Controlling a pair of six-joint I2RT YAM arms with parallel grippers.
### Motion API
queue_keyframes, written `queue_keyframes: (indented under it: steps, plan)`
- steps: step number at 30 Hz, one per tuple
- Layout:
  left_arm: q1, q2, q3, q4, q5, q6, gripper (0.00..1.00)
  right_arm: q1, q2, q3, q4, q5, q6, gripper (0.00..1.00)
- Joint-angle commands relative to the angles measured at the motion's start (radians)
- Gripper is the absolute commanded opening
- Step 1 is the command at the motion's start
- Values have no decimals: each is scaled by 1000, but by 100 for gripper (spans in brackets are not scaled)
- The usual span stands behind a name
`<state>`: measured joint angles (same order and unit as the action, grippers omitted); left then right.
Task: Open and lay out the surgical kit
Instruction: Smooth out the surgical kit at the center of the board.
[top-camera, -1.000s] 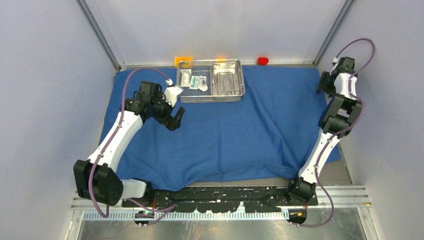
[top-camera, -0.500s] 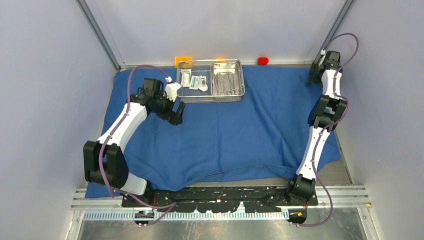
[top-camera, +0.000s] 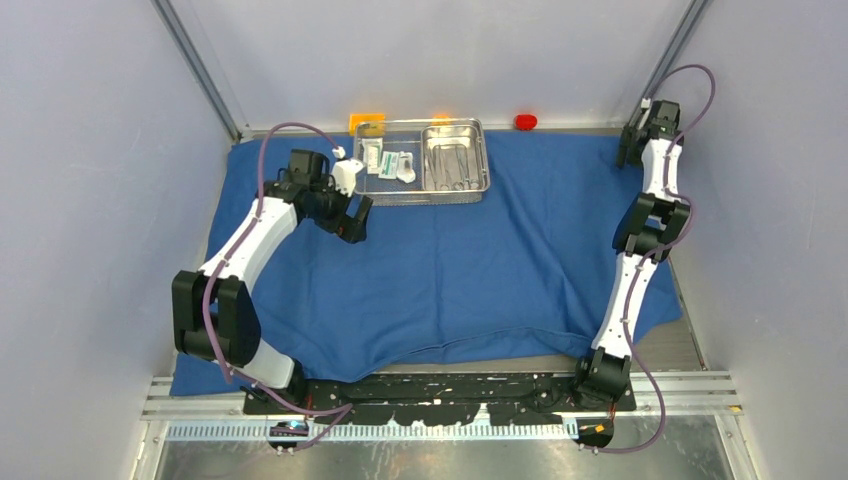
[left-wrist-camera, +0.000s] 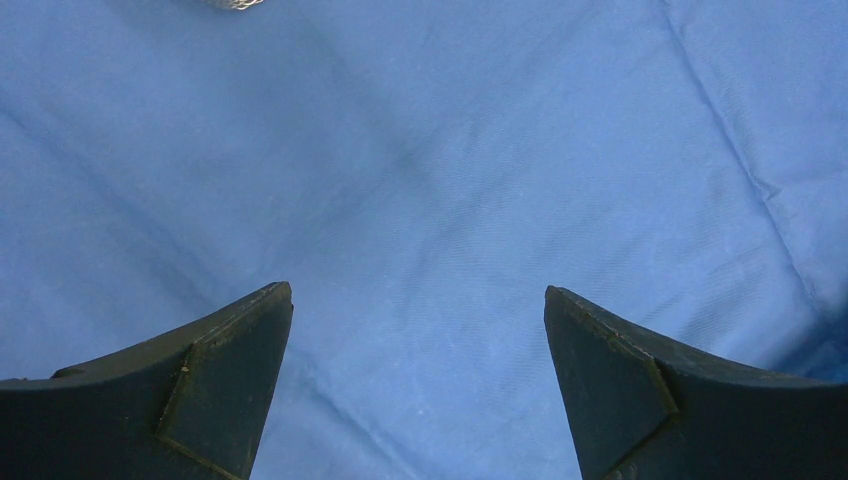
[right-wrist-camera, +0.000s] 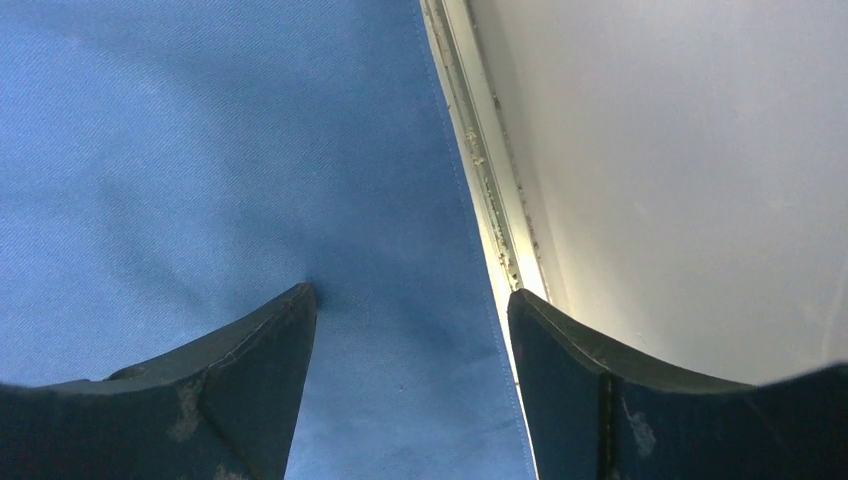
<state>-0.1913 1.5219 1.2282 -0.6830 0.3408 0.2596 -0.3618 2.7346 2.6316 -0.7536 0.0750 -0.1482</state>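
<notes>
Blue cloth wrap (top-camera: 470, 260) lies spread over the tabletop (top-camera: 689, 348), wire-mesh basket (top-camera: 423, 160) at its far edge, left claw (left-wrist-camera: 418, 300) and right claw (right-wrist-camera: 412, 300) both wide and empty; cloth looks soft and floppy, so I'd pinch a hem or corner.

The top view looks down from high behind both arm bases (top-camera: 604, 374) toward the back wall (top-camera: 430, 50), taking in the whole surface (top-camera: 692, 348) and the blue cloth wrap (top-camera: 480, 270) over it. The left wrist view sits close above the cloth, looking past the left pincer (left-wrist-camera: 418, 380) at fabric beside the wire-mesh basket (top-camera: 420, 199) — a patch the top view also shows. The right wrist view, equally close, looks past the right pincer (right-wrist-camera: 410, 380) at the cloth's far edge along the back wall (right-wrist-camera: 680, 150)
</notes>
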Motion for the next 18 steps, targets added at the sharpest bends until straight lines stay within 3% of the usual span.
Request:
queue_keyframes:
  steps: [1,6,18]
  plan:
    - [7,-13,29,30,-5,0,100,17,26,48,-85,14,-38,73]
    - [7,-19,21,40,-13,4,100,15,34,8,-110,6,-48,61]
    - [7,-35,15,38,-11,9,99,7,24,-5,-109,-20,-41,16]
